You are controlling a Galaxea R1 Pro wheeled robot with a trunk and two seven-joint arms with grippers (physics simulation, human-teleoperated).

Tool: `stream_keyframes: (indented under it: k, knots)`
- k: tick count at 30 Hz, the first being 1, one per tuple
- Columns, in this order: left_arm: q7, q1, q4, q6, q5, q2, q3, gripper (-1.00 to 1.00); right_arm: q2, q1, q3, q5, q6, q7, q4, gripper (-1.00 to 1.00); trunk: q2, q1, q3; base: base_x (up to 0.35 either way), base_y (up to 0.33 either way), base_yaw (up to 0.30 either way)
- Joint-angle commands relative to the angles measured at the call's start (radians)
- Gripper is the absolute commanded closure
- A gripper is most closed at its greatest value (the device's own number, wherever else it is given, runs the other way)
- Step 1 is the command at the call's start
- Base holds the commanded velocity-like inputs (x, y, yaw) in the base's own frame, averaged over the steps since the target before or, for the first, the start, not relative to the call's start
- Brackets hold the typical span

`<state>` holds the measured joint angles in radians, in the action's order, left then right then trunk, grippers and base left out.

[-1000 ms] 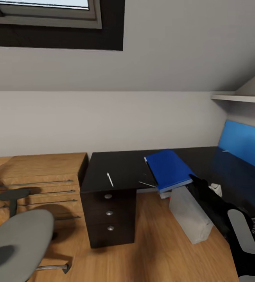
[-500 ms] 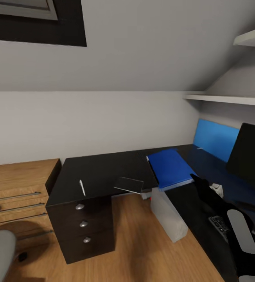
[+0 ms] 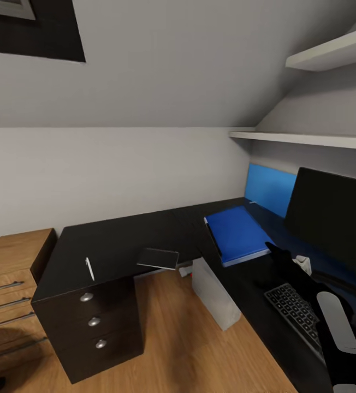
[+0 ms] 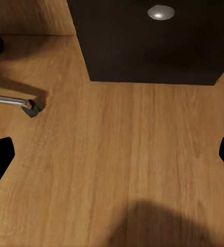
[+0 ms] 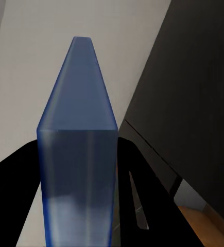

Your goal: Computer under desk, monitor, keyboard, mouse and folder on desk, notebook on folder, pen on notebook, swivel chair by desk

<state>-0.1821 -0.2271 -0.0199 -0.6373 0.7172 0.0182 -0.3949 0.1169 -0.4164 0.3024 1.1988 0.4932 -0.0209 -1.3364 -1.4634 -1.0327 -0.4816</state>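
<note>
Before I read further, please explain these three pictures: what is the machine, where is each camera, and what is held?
It is a two-armed wheeled robot in a simulator. One picture looks down from its head; two look along each arm's tool. On the long black desk lie a small black notebook, a thin white pen and a dark grey keyboard. The right tool is shut on a flat bright blue folder. The left tool hangs open over the light wooden floor.

Monitor (image 3: 336, 218) cut by right edge; keyboard (image 3: 298, 316) partly behind right arm.
</note>
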Motion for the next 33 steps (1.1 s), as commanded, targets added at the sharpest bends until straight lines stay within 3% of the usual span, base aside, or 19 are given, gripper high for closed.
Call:
stream_keyframes:
  k: [1, 8, 12, 14, 15, 17, 24, 26, 27, 29, 33]
  knots:
    - [-0.009, 0.000, -0.001, 0.000, -0.001, 0.000, -0.009, -1.00, 0.000, -0.001, -0.001, 0.004, 0.005, -0.002, -0.002, 1.00, -0.001, 0.000, -0.001, 0.000, 0.000, -0.229]
    - [-0.010, 0.000, 0.000, -0.001, -0.001, 0.000, -0.009, -1.00, -0.003, -0.001, -0.009, -0.051, 0.007, -0.002, -0.008, 1.00, -0.001, 0.000, -0.001, 0.000, 0.000, -0.076]
    - [-0.008, 0.000, 0.000, 0.000, -0.001, 0.000, -0.009, -1.00, -0.010, -0.002, -0.048, -0.070, -0.015, -0.007, -0.009, 1.00, -0.001, 0.000, -0.001, 0.000, 0.000, -0.005]
    - [-0.008, 0.000, -0.001, 0.000, -0.001, 0.000, -0.009, -1.00, -0.037, -0.002, -0.058, -0.074, -0.099, -0.008, -0.008, 1.00, -0.001, 0.000, -0.001, 0.000, 0.000, -0.001]
    - [-0.008, 0.000, -0.001, 0.000, -0.001, 0.000, -0.009, -1.00, -0.066, -0.002, -0.063, -0.075, -0.193, -0.008, -0.007, 1.00, -0.001, 0.000, -0.001, 0.000, 0.000, 0.000]
    - [-0.007, 0.000, 0.000, 0.000, -0.001, 0.000, -0.009, -1.00, -0.094, -0.002, -0.070, -0.075, -0.313, -0.009, -0.004, 1.00, -0.001, 0.000, -0.001, 0.000, 0.000, 0.000]
    - [-0.007, 0.000, 0.000, 0.001, -0.001, -0.001, -0.010, -1.00, -0.116, -0.003, -0.128, -0.072, -0.453, -0.014, 0.061, 1.00, -0.001, 0.000, -0.001, 0.000, 0.000, 0.000]
    - [-0.007, 0.000, 0.000, 0.001, -0.001, -0.002, -0.010, -1.00, -0.135, -0.009, -0.140, -0.071, -0.497, -0.017, 0.103, 1.00, -0.001, 0.000, -0.001, 0.000, 0.000, 0.000]
    - [-0.007, 0.000, 0.000, 0.001, -0.001, -0.002, -0.010, -1.00, -0.151, -0.019, -0.144, -0.072, -0.520, -0.018, 0.130, 1.00, -0.001, 0.000, -0.001, 0.000, 0.000, 0.000]
    - [-0.007, 0.000, -0.001, 0.001, -0.001, -0.003, -0.010, -1.00, -0.185, -0.105, -0.151, -0.075, -0.585, -0.041, 0.235, 1.00, -0.001, 0.000, -0.001, 0.000, 0.000, 0.000]
    - [-0.007, 0.000, 0.000, 0.001, -0.001, -0.004, -0.011, -1.00, -0.205, -0.302, -0.180, -0.076, -0.668, -0.067, 0.526, 1.00, -0.001, 0.000, -0.001, 0.000, 0.000, 0.000]
